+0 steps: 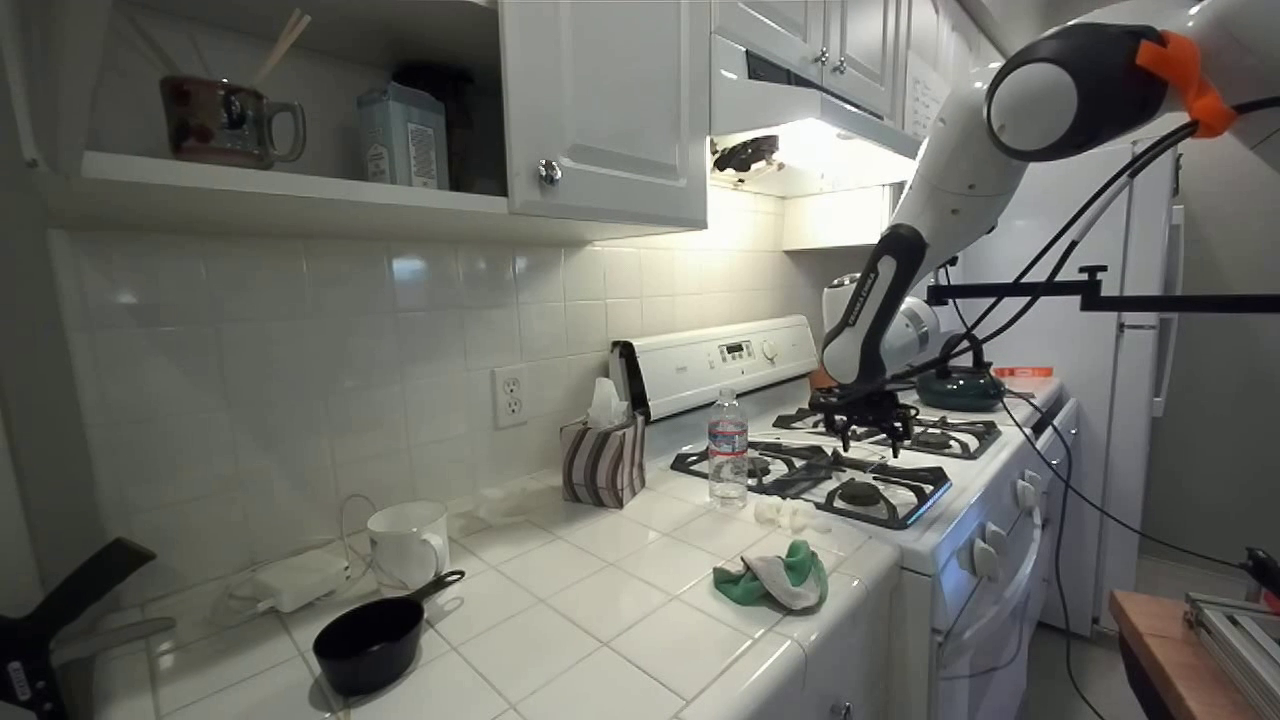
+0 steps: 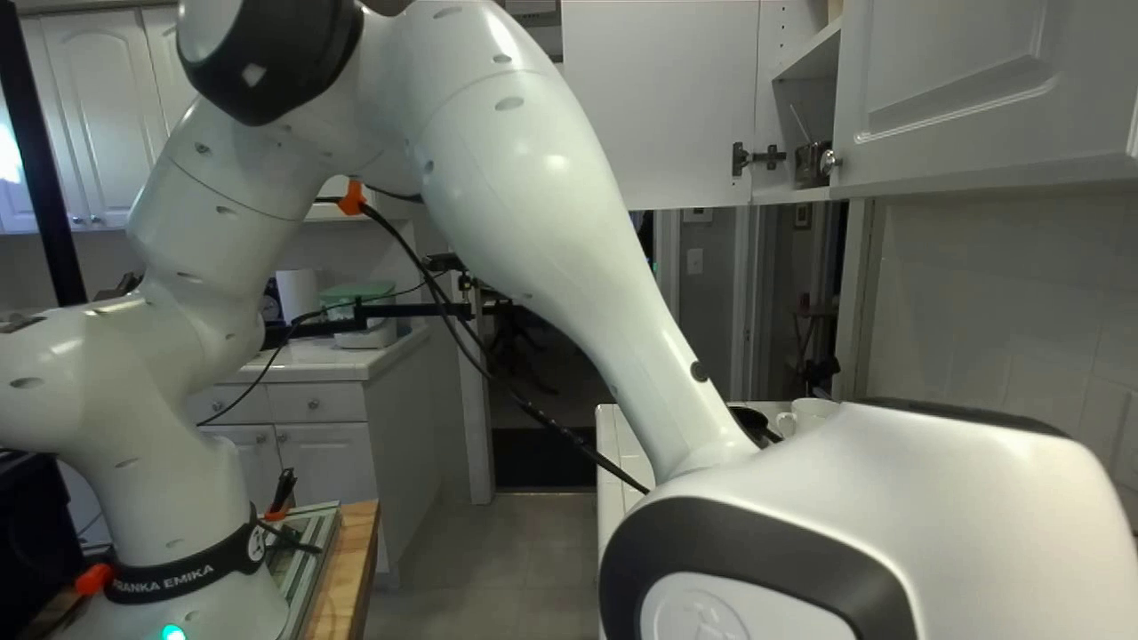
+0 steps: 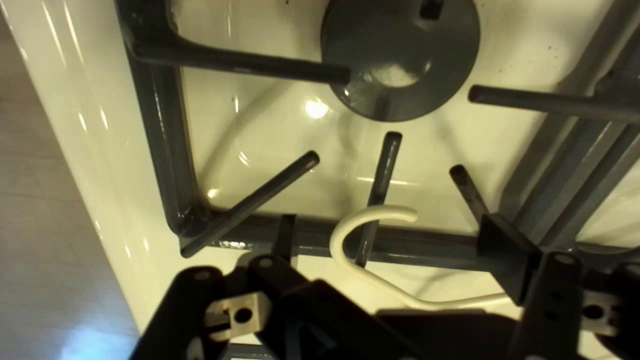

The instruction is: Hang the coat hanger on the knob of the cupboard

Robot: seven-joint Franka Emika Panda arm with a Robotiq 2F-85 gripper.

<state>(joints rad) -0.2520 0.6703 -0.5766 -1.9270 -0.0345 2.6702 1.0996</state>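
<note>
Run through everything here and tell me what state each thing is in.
Gripper: open
Coat hanger: off the knob, ungripped
Cupboard door with that knob: shut
Neighbouring cupboard door: open
Hood light: on
Water bottle: upright
Tissue box: tissue poking out
Cloth: crumpled
White mug: upright
Black pan: upright
Burner: no flame visible

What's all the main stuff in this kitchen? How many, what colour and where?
coat hanger: 1, whitish, at stove
cupboard knobs: several, silver, on doors
tissue box: 1, brown-striped, on counter
bottle: 1, clear, near tissue box
cloth: 1, green-white, on counter
pan: 1, black, on counter
mug: 1, white, near pan
shelf mug: 1, reddish, on shelf
carton: 1, grey, on shelf
kettle: 1, dark green, stove's far side
arm: 1, mostly white, over stove
tool: 1, black, open over stove
</note>
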